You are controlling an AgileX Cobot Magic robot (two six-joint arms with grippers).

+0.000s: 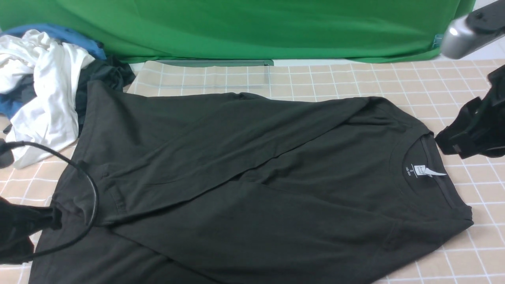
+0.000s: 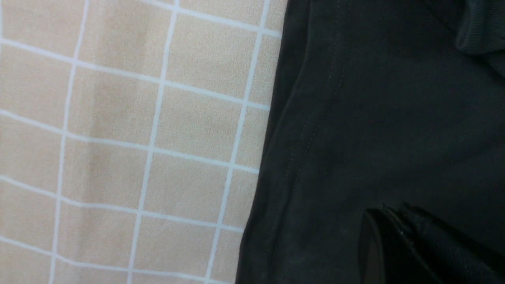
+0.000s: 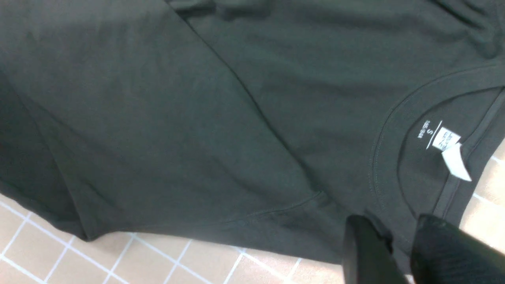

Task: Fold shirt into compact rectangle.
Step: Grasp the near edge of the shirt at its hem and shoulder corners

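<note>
The black shirt (image 1: 256, 177) lies spread on the checked tablecloth, collar to the right and hem to the left, with both sleeves folded across the body. Its white neck tag (image 1: 428, 171) shows inside the collar. My left gripper (image 1: 55, 219) is at the hem corner, lower left, with the fabric lying flat below its tip. In the left wrist view its fingers (image 2: 388, 215) are pressed together well above the shirt (image 2: 394, 118). My right gripper (image 1: 444, 142) is high above the near shoulder beside the collar. Its jaws (image 3: 390, 225) stand apart over the shirt's (image 3: 197, 118) edge, near the tag (image 3: 449, 152).
A heap of other clothes lies at the back left: a white garment (image 1: 43, 90), blue cloth and a dark grey garment (image 1: 108, 73). A black cable (image 1: 90, 185) loops over the hem corner. A green backdrop (image 1: 236, 27) closes the far side. Bare tablecloth (image 1: 453, 86) shows right.
</note>
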